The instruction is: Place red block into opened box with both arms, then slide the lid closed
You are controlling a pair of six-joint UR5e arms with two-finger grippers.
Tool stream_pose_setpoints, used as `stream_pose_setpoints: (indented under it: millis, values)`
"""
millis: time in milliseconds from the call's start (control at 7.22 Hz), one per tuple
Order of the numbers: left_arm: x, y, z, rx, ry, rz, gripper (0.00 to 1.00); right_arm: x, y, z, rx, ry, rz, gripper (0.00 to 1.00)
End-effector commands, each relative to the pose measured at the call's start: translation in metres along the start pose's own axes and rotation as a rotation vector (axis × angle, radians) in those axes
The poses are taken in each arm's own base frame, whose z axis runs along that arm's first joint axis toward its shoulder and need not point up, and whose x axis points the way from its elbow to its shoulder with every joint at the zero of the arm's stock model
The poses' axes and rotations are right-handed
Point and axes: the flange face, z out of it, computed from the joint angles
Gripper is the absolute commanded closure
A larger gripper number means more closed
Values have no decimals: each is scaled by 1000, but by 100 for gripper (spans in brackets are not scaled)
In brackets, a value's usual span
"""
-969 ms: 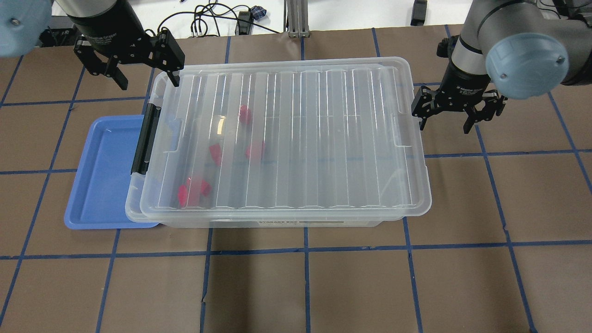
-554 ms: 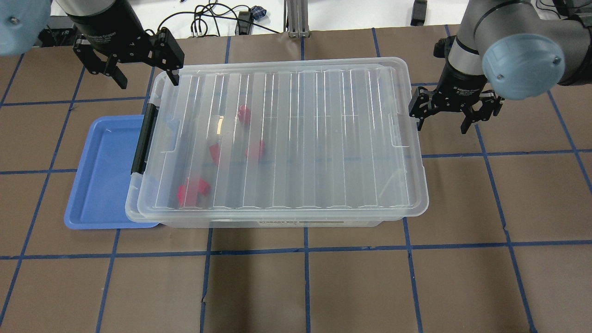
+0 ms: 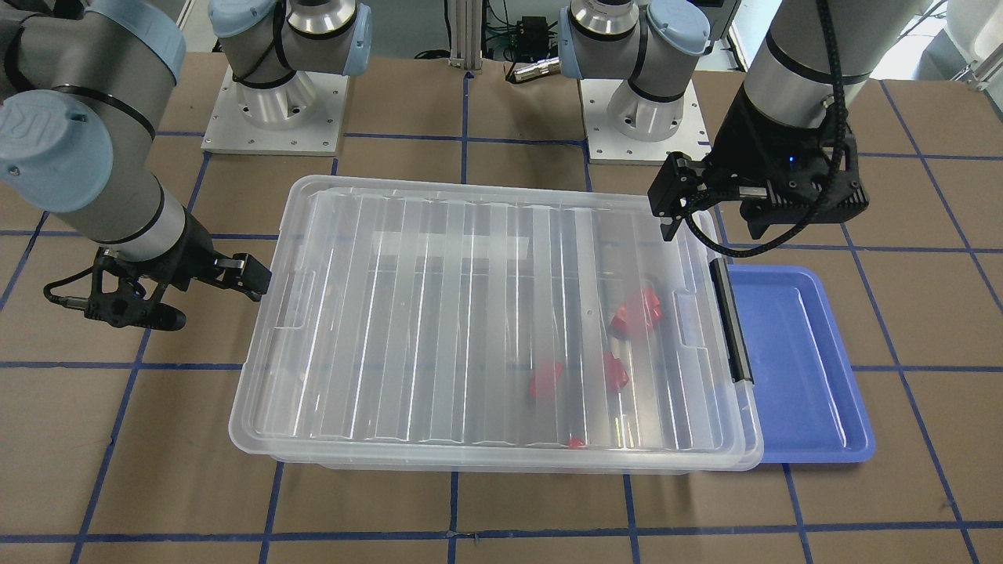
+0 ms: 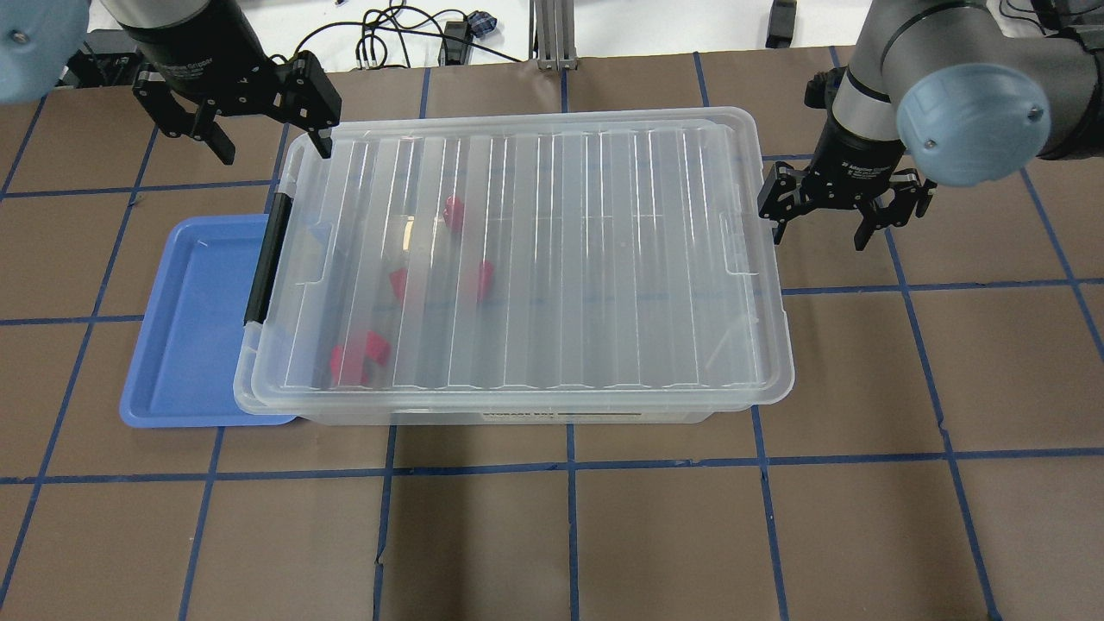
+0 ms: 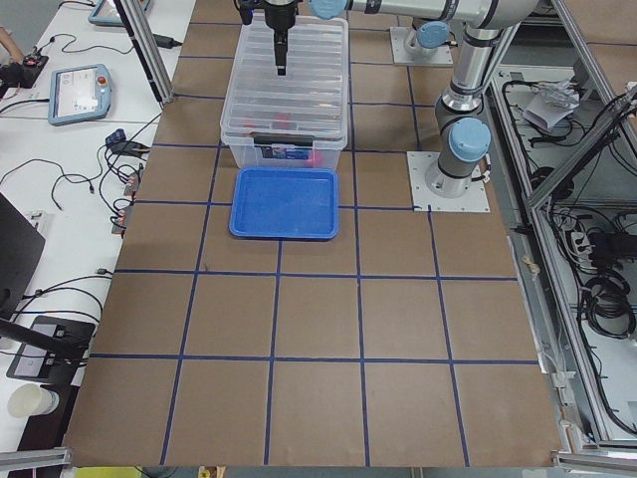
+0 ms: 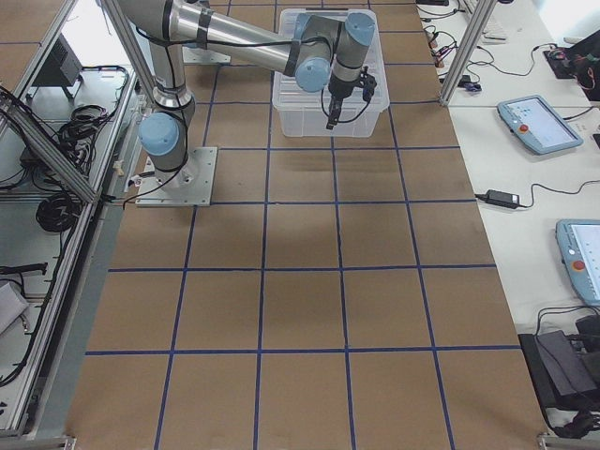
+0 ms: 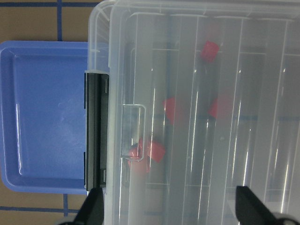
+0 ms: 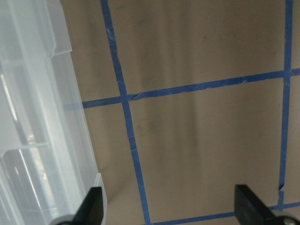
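You see the red blocks [image 4: 362, 352] inside the box [image 4: 414, 415], near its handle end, under the lid [image 4: 604, 259]; left gripper [image 4: 276, 153] spread wide, empty, at the lid's far handle-end corner; right gripper [image 4: 818, 241] likewise wide, empty, beside the opposite end.

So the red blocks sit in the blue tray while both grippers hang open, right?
No: the red blocks sit inside the box, under the lid, not the blue tray; the overhead view shows it. The left gripper and right gripper are open.
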Motion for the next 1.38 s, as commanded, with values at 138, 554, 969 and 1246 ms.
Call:
stream_pose_setpoints:
  millis: [138,554,969,1246]
  values:
    - [0,0,-2,4,1,1,0,3,50,-79,67,2,12,0]
    - [-1,2,-4,7,-7,10,0,3,103,-111,62,-2,21,0]
    - [2,19,-20,35,-1,16,0,-35,114,-107,61,15,-41,0]
    - [1,8,-11,14,10,12,0,-34,112,-117,104,11,-39,0]
